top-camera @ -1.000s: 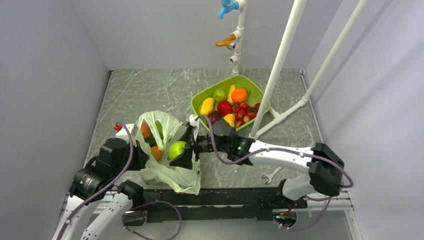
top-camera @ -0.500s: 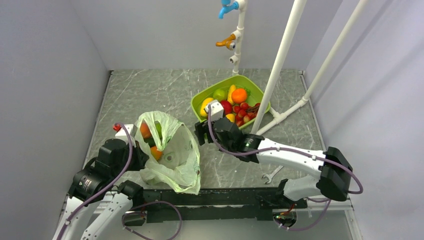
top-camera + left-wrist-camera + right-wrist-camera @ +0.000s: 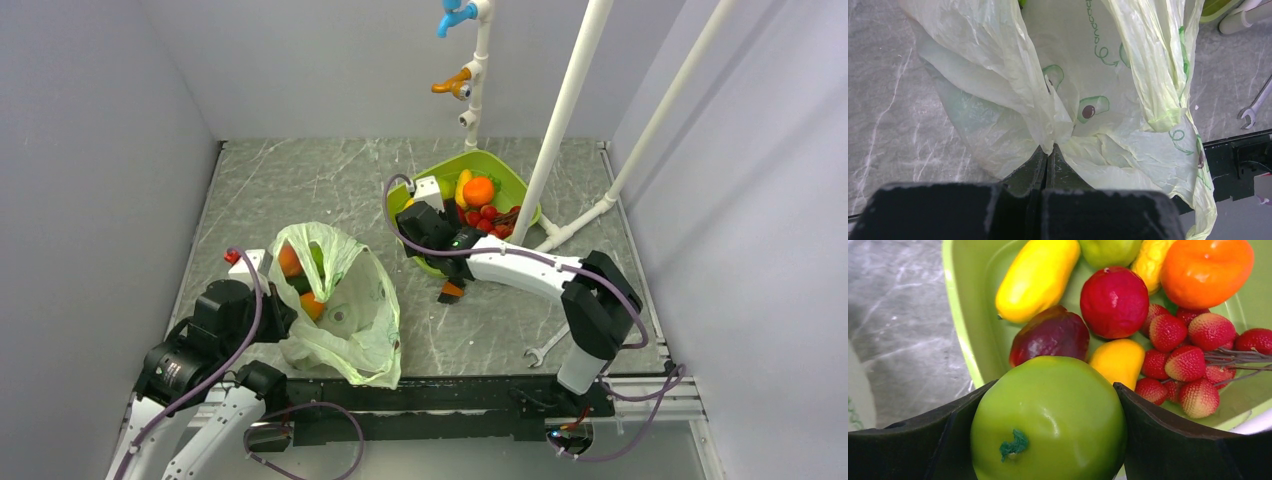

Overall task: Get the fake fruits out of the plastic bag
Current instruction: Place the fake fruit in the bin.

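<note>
Where pale walls [image 3: 330, 60] enclose the marbled table [image 3: 300, 180], the plastic bag [image 3: 350, 310] sits.

I see the wrinkly pale-green plastic bag [image 3: 345, 310] lying open on the table [image 3: 300, 180], orange fake fruits [image 3: 291, 262] showing in its mouth, and one glossy round green fruit [image 3: 1048, 425] clamped in my right claw [image 3: 1050, 389].

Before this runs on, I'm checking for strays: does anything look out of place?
A wrench lies on the table near its front edge: a tool with no part in emptying the plastic bag. A small orange-and-dark piece also lies loose beside the green tray; I cannot tell what it is.
</note>
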Motion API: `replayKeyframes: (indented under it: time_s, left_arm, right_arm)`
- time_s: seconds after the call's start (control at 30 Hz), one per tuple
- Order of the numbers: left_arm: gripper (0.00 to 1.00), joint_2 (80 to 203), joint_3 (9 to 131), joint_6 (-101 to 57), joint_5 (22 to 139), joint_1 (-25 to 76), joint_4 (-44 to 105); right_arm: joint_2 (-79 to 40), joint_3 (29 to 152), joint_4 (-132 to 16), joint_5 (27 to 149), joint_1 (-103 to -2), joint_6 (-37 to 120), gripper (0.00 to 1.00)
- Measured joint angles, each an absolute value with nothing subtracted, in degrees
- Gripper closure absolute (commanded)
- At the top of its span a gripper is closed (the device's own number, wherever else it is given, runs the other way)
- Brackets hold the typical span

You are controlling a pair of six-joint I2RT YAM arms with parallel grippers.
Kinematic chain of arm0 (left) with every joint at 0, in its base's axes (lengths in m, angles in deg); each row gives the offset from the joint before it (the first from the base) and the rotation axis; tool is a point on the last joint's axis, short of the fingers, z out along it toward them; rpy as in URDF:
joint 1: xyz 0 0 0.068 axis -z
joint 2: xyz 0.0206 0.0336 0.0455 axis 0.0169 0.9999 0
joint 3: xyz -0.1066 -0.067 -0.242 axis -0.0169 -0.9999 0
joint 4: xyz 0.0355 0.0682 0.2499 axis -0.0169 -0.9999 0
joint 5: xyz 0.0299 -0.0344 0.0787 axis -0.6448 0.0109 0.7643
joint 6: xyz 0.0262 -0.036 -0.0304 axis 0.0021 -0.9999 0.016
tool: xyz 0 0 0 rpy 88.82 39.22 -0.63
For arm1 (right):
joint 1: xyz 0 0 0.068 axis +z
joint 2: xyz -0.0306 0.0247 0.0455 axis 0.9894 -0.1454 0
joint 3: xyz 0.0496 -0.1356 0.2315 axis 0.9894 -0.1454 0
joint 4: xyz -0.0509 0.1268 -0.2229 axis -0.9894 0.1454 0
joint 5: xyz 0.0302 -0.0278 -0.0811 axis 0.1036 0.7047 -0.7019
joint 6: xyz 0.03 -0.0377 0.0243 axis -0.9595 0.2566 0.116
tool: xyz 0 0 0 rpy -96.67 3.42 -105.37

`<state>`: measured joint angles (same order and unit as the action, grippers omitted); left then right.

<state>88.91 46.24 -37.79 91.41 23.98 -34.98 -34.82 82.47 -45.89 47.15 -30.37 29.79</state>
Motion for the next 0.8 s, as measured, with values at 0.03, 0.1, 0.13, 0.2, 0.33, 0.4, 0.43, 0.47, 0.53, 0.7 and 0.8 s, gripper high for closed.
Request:
replayKeyframes:
  time_s: [0.03, 0.1, 0.13, 0.2, 0.33, 0.4, 0.43, 0.47, 0.53, 0.7, 0.8]
  left_arm:
    - [1.0, 88.87, 46.24, -37.79, 91.41, 23.98, -34.98]
    - [1.0, 88.58, 46.22, -37.83, 91.43, 23.98, -34.98]
    - [1.0, 88.41, 46.2, -37.83, 91.43, 23.98, -34.96]
    - [1.0, 88.15, 46.18, -37.83, 91.43, 23.98, -34.98]
    - [1.0, 88.04, 46.15, -37.83, 91.43, 23.98, -34.98]
    - [1.0, 88.06, 46.15, -37.83, 91.41, 23.98, -34.98]
    - [1.0, 88.08, 46.15, -37.83, 91.41, 23.98, -34.98]
    - [1.0, 88.1, 46.15, -37.83, 91.43, 23.98, -34.98]
    - [1.0, 88.13, 46.15, -37.85, 91.43, 23.98, -34.98]
    - [1.0, 88.06, 46.15, -37.87, 91.45, 23.98, -34.96]
    - [1.0, 88.04, 46.15, -37.87, 91.43, 23.98, -34.98]
  right_arm:
    - [-35.71, 83.11, -45.1, 46.22, -30.57, 29.99, 0.79]
    - [-36.26, 83.17, -44.05, 45.08, -30.7, 30.4, 0.65]
    - [-36.26, 83.17, -43.59, 44.84, -30.85, 30.49, 0.56]
    - [-36.26, 83.17, -43.29, 44.62, -31.05, 30.86, 0.39]
    - [-36.26, 83.17, -43.31, 44.77, -31.86, 31.45, 0.12]
    - [-36.26, 83.17, -43.31, 44.95, -32.08, 31.74, 0.1]
    - [-36.24, 83.17, -43.29, 45.01, -32.12, 31.91, 0.08]
    - [-36.22, 83.17, -43.29, 45.1, -32.14, 32.13, 0.07]
    - [-36.0, 83.15, -43.31, 45.17, -32.14, 32.59, 0.05]
    - [-33.53, 82.32, -43.42, 46.48, -32.14, 33.31, 0.09]
    - [-30.1, 79.89, -43.96, 49.97, -32.14, 33.64, 0.13]
